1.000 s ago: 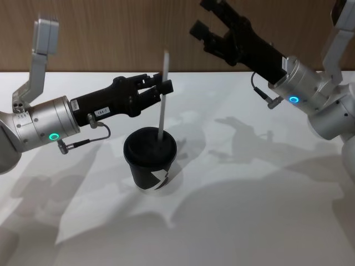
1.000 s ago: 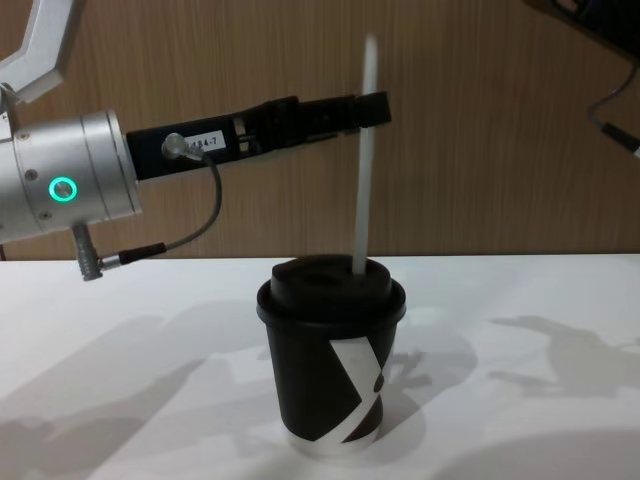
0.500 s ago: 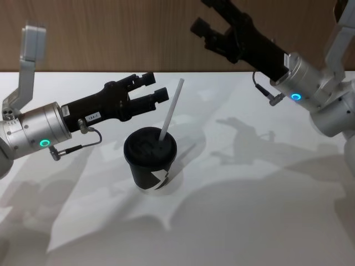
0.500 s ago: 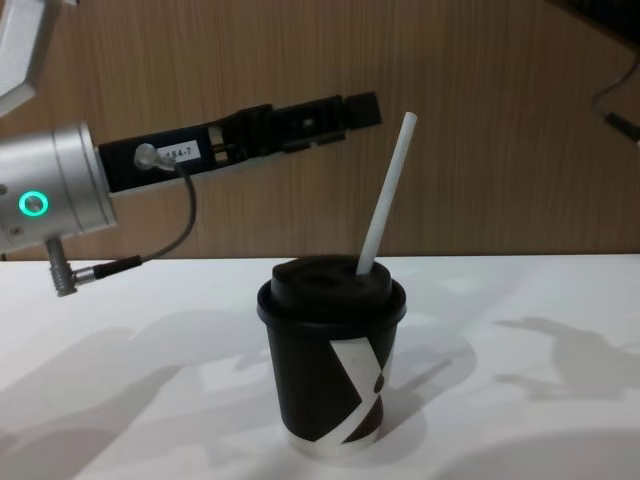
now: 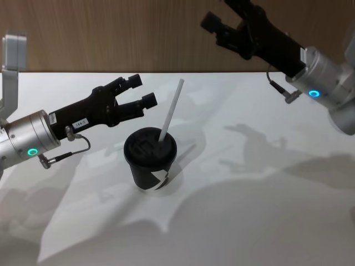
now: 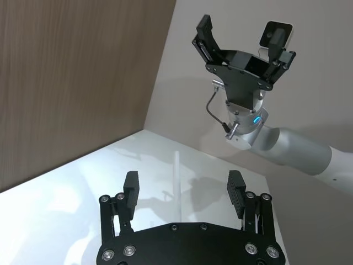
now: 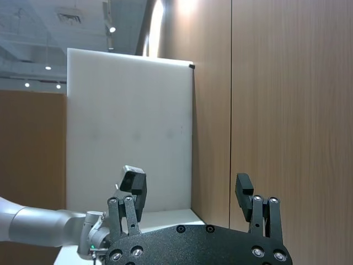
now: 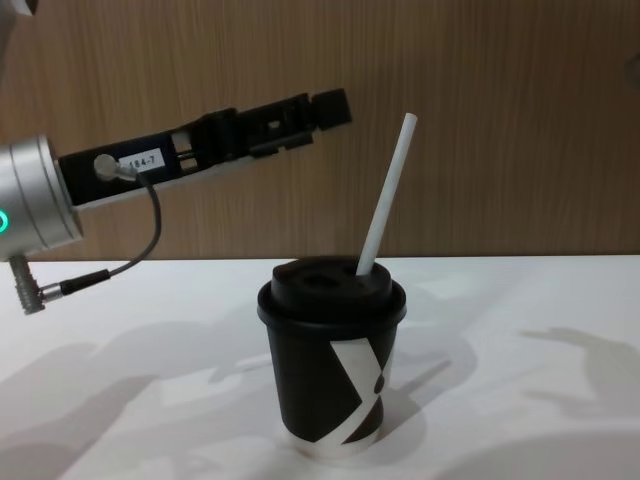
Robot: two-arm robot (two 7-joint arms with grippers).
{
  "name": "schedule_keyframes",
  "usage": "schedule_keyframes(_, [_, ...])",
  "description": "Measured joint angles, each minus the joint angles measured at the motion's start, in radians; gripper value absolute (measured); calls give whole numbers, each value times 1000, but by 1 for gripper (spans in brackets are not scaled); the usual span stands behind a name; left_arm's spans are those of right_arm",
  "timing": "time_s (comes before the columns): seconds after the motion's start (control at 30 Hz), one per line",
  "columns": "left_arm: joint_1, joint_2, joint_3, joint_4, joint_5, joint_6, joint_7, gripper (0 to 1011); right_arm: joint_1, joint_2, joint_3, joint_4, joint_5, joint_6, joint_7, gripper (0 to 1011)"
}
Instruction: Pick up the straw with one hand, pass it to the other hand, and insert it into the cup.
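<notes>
Straw [image 5: 171,110]: thin white paper tube, lower end hidden inside the lid, upper part leaning to the robot's right. Cup [image 5: 150,160]: black paper, white crossed-band mark, domed plastic lid, standing on white table [image 5: 249,210]. Left gripper [image 5: 136,93]: black, jaws spread, empty, just left of the straw. Right gripper [image 5: 222,22]: raised against the wood-panel wall, jaws spread, empty, partly cut off.

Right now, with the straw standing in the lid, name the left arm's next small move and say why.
Probably keep backing the left claw away toward its own side. Its fingers are open and hold nothing, while the straw leans free in the lid of the cup, so nothing seems left to do there.
</notes>
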Motion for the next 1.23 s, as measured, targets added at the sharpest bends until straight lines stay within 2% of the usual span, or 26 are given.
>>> schedule_keyframes(0.2, [16, 4, -10, -4, -12, -10, -9, 1003, -60, 62, 13, -109, 15, 59, -49, 1001])
schedule_keyframes(0.53, [33, 3, -20, -6, -24, -25, -20, 1002, -146, 151, 31, -249, 36, 133, -111, 1001])
schedule_keyframes(0.87, [45, -7, -29, -6, -24, -42, -14, 1003, -197, 225, 36, -342, 58, 193, -125, 1001])
schedule_keyframes(1.23, [73, -16, -49, -19, -15, -63, 46, 1002, -224, 272, 37, -391, 76, 226, -118, 1001])
